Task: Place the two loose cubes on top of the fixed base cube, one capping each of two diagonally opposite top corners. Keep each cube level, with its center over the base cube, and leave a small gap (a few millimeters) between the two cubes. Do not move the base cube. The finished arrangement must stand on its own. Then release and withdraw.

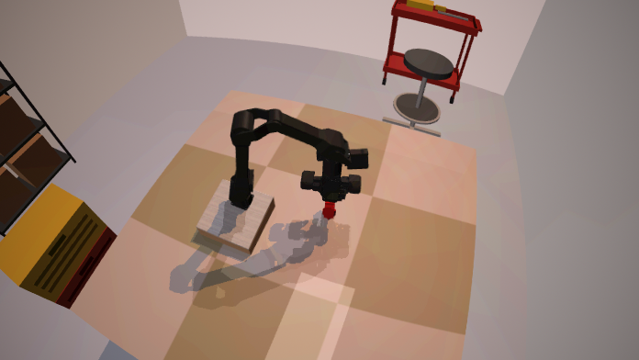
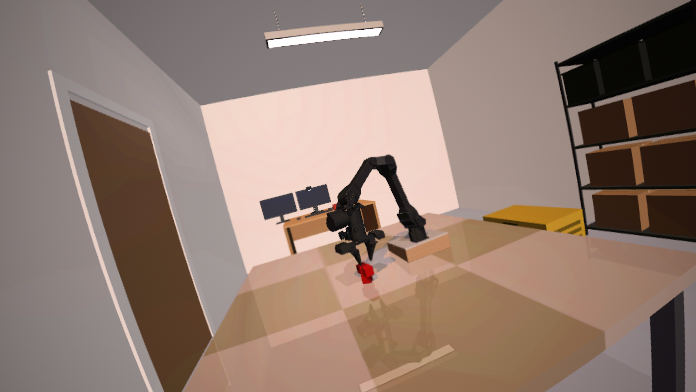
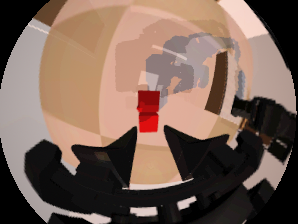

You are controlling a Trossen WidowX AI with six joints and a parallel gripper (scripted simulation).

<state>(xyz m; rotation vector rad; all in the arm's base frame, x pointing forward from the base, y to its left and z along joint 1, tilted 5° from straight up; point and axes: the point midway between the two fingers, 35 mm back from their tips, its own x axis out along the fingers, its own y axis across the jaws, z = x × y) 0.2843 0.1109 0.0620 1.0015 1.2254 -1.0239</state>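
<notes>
A small stack of red cubes (image 1: 329, 212) (image 2: 366, 273) (image 3: 148, 111) stands on the table top near the middle. In the wrist view it shows as a darker red face above a brighter one; I cannot tell the single cubes or any gap between them. My gripper (image 1: 329, 203) (image 2: 360, 258) (image 3: 150, 128) points straight down just above the stack. Its fingers stand apart and the red cubes lie just beyond the fingertips, with nothing between them.
The arm's wooden mounting block (image 1: 236, 220) (image 2: 420, 245) stands to the left of the stack. Off the table are a yellow case (image 1: 50, 243), a black shelf with boxes (image 2: 635, 150) and a red cart with a stool (image 1: 427, 69).
</notes>
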